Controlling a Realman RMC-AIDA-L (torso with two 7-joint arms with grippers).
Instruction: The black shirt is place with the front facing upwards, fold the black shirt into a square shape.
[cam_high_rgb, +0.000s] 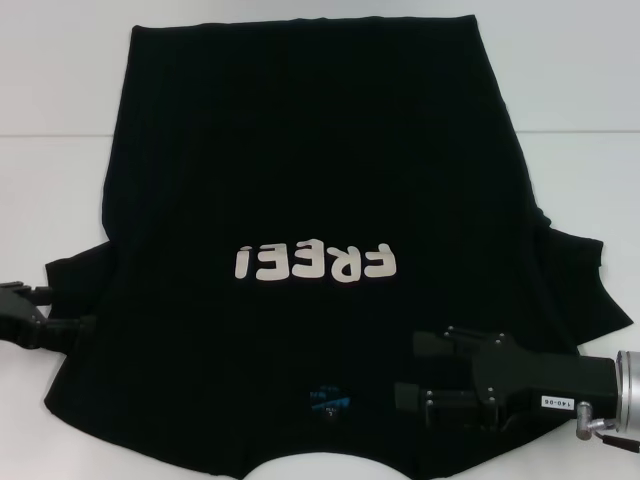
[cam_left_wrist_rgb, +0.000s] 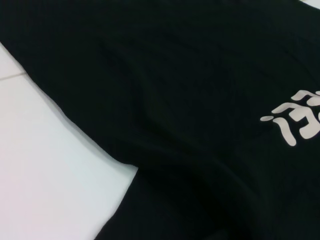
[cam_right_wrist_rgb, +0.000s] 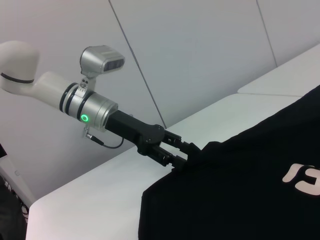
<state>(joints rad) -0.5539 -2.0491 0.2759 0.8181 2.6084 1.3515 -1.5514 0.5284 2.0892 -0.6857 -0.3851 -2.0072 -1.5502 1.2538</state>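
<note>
Left jaws: the left gripper (cam_high_rgb: 45, 315) sits at the shirt's left edge; the right wrist view shows its fingers (cam_right_wrist_rgb: 181, 150) open at the edge of the cloth by the sleeve.
Right jaws: the right gripper (cam_high_rgb: 420, 368) lies over the near right part of the shirt, its two fingers apart, one above the other in the head view, nothing seen between them.
Shirt: the black shirt (cam_high_rgb: 310, 180) lies spread flat, front up, on the table (cam_high_rgb: 60, 120); collar nearest the robot, hem at the far edge, both sleeves out to the sides.
Print: white letters "FREE!" (cam_high_rgb: 315, 262) read upside down from the head camera, across the middle of the cloth.
Label: a small blue neck label (cam_high_rgb: 330, 402) shows at the near collar, just left of the right gripper.
Head view only: the whole shirt outline and both grippers at once.
Left wrist view only: close cloth with soft folds (cam_left_wrist_rgb: 165, 125), part of the print (cam_left_wrist_rgb: 300, 117), and a strip of bare table (cam_left_wrist_rgb: 45, 170); no fingers appear.
Right wrist view only: the left arm's white and silver links, a green light ring (cam_right_wrist_rgb: 85, 118) at the wrist, and its camera (cam_right_wrist_rgb: 102, 60) on top.
Surface: smooth white table, with a seam line visible.
Room: pale grey wall panels (cam_right_wrist_rgb: 200, 45) stand behind the table.
</note>
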